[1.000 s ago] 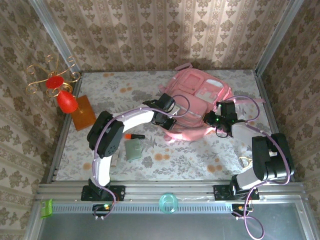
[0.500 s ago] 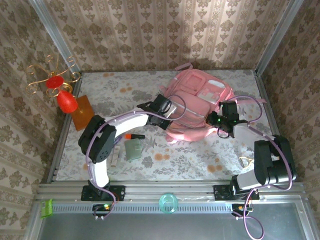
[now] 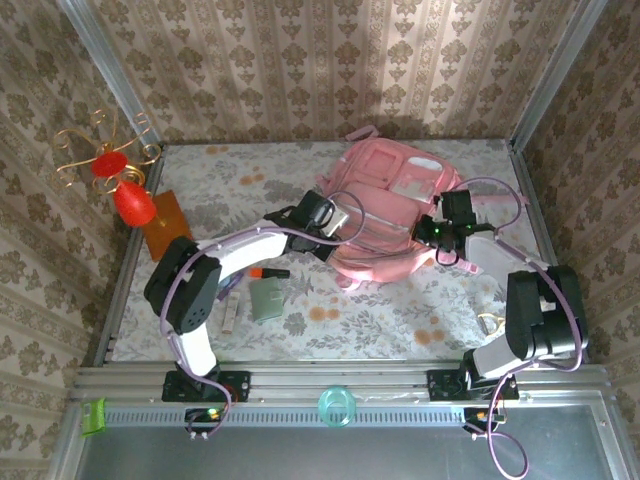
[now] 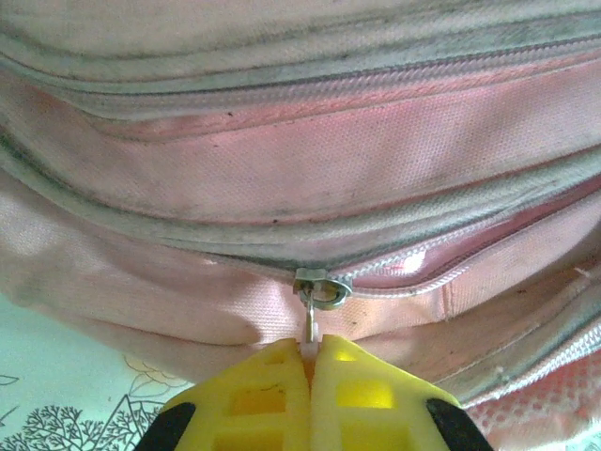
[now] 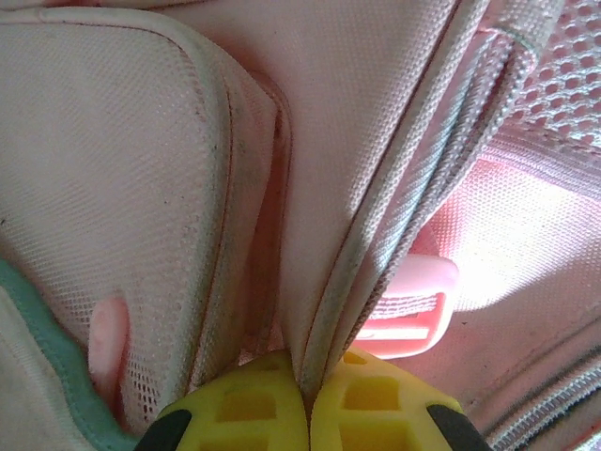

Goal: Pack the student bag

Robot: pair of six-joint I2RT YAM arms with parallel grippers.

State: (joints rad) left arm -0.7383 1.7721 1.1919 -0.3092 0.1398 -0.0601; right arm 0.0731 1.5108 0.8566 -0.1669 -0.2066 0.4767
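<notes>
The pink student bag (image 3: 390, 205) lies flat at the back right of the table. My left gripper (image 3: 328, 222) is at the bag's left side. Seen from the left wrist, its yellow fingers (image 4: 272, 399) are shut on the pull tab of a metal zip slider (image 4: 319, 287), and the zip is parted to the right of the slider. My right gripper (image 3: 430, 232) is at the bag's right side. In the right wrist view it (image 5: 308, 383) is shut on a piped seam fold of the bag (image 5: 376, 235), next to a pink buckle (image 5: 408, 315).
On the flowered cloth to the left lie an orange marker (image 3: 268, 272), a grey-green wallet (image 3: 266, 298) and a pale stick (image 3: 231, 315). A red ornament (image 3: 130, 200) on a brown board (image 3: 165, 225) stands far left. A metal ring (image 3: 490, 322) lies by the right arm.
The left arm's elbow has swung left while its gripper slid a little left along the bag. The right gripper has moved slightly to the right, still on the bag.
</notes>
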